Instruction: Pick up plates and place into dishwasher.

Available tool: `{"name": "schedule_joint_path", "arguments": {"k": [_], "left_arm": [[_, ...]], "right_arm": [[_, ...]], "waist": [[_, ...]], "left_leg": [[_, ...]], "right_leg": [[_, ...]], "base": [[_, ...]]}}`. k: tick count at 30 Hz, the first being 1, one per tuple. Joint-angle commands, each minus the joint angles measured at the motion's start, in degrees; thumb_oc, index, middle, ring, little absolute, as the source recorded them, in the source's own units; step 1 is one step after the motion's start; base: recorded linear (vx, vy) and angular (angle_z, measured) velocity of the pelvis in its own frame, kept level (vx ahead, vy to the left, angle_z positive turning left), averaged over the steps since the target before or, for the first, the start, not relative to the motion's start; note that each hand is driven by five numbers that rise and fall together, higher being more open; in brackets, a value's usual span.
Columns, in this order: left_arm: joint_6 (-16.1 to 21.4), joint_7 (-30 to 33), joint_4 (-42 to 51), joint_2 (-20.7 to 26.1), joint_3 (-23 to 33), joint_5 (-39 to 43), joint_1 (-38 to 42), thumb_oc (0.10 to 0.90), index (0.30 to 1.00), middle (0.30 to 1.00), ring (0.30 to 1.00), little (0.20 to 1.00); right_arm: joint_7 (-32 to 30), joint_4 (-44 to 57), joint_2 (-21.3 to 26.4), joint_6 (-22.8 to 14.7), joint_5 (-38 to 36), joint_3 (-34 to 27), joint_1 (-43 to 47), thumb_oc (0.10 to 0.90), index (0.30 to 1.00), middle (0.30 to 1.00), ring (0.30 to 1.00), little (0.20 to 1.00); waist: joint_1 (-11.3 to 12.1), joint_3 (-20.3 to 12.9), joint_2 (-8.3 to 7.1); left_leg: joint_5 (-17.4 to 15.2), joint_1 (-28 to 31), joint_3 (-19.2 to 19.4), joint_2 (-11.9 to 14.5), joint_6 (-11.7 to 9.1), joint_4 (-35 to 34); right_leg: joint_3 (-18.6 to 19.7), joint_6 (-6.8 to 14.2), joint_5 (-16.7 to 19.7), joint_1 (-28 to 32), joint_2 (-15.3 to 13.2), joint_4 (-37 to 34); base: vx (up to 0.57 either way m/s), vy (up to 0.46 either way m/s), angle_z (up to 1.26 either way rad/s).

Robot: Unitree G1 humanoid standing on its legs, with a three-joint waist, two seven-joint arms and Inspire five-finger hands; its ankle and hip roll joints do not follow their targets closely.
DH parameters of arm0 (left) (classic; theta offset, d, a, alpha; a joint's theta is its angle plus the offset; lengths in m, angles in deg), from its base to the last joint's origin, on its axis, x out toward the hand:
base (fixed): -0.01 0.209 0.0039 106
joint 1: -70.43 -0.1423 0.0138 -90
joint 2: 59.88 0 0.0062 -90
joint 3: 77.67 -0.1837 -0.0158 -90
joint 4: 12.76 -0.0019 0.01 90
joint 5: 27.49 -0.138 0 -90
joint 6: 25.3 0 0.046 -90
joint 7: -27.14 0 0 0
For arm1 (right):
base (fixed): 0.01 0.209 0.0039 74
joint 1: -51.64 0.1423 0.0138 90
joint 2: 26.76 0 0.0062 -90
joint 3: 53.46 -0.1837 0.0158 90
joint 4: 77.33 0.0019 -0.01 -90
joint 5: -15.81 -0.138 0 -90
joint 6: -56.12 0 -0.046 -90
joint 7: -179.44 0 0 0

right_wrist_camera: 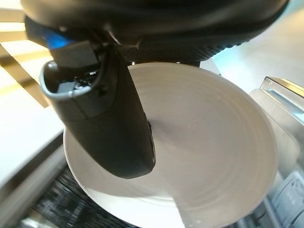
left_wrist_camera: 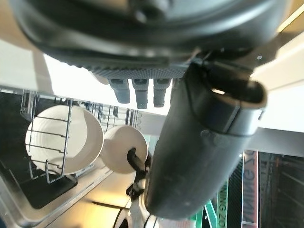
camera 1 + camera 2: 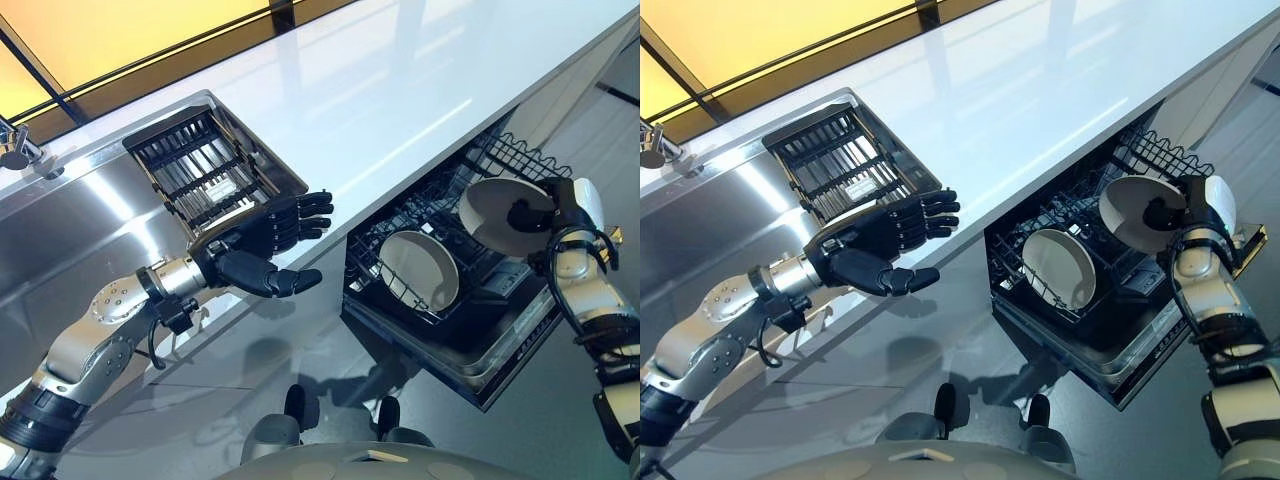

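My right hand (image 3: 532,214) grips a white plate (image 3: 497,212), held tilted above the pulled-out dishwasher rack (image 3: 440,290). Thumb (image 1: 111,128) lies across the plate's inner face, seen close in the right wrist view; my other fingers are behind the plate, hidden, so I cannot make out how they curl against the back. The plate's lower edge is cut off in that view.

Second white plate (image 3: 420,270) already stands on edge in the rack's tines, toward my left of the held one, apart from it. In the left wrist view both plates show, the standing one (image 2: 64,135) behind wire tines and the held one (image 2: 124,148) beside it with a dark finger hooked on its rim. Rack's far corner runs under the white counter (image 3: 400,90); how deep it goes I cannot tell. Its front lip is partly hidden by my right forearm.

My left hand (image 3: 265,245) hovers at the counter's front edge, fingers straight and spread, thumb out, holding nothing. Just behind it, a dark drying rack (image 3: 210,165) sits at the end of the steel sink (image 3: 60,230). Whether my fingertips touch the counter edge is unclear. A faucet (image 3: 15,145) is cut off at the picture's left border.
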Motion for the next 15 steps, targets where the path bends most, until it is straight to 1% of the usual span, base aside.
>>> {"name": "schedule_joint_path", "arguments": {"k": [1,5,11,13,15], "left_arm": [[4.88,-1.91,4.8,1.16,-2.75,5.84,6.78,0.8,0.9,0.9,0.9,0.9],[5.65,-3.56,4.47,2.48,-4.34,7.3,10.11,0.8,0.9,0.9,0.9,0.9],[4.77,-5.68,4.04,4.65,-7.9,7.02,14.33,0.8,0.9,0.9,0.9,0.9],[3.86,-6.94,3.46,5.76,-8.52,8.85,15.22,0.8,0.9,0.9,0.9,0.9],[1.41,-9.7,2.77,6.24,-8.82,11.33,14.97,0.8,0.9,0.9,0.9,0.9]], "right_arm": [[-2.63,1.07,7.37,-5.96,-0.76,4.22,14.53,0.1,0.3,0.3,0.3,0.2],[-2.78,-2.61,8.08,-5.94,-0.81,7.36,19.17,0.1,0.3,0.3,0.3,0.2],[-1.62,-9.16,8.64,-7.23,-1.34,11.67,26.04,0.1,0.3,0.3,0.3,0.2],[-0.87,-10.8,8.44,-7.61,-1.99,12.55,27.8,0.1,0.3,0.3,0.3,0.2],[-0.7,-11.52,7.97,-7.68,-3.11,13.17,28.9,0.1,0.3,0.3,0.3,0.2]], "waist": [[-0.42,-0.4,-0.61],[-0.45,1.55,0.35],[-0.39,3.81,1.81],[-0.23,4.47,2.26],[-0.04,5.09,2.65]], "left_leg": [[-1.92,-1.53,0.58,-4.42,3.25,0.09],[-1.62,-2.68,0.4,-4.55,3.1,0.09],[-1.24,-4.26,-0.05,-4.87,3.02,0.09],[-1.13,-4.81,-0.22,-5.03,2.99,0.09],[-1.04,-5.2,-0.31,-5.1,2.94,0.09]], "right_leg": [[-0.26,0.81,1.11,0.03,1.9,0.28],[-0.19,0.54,1.29,-0.92,1.75,0.28],[-0.2,0.26,1.55,-2.43,1.46,0.37],[-0.33,0.18,1.57,-2.93,1.32,0.43],[-0.52,0.09,1.61,-3.42,1.15,0.57]], "base": [[-0.07,-0.018,0.04],[-0.07,-0.015,0.0],[-0.05,-0.013,0.02],[-0.05,-0.016,0.03],[-0.04,-0.006,0.03]]}}
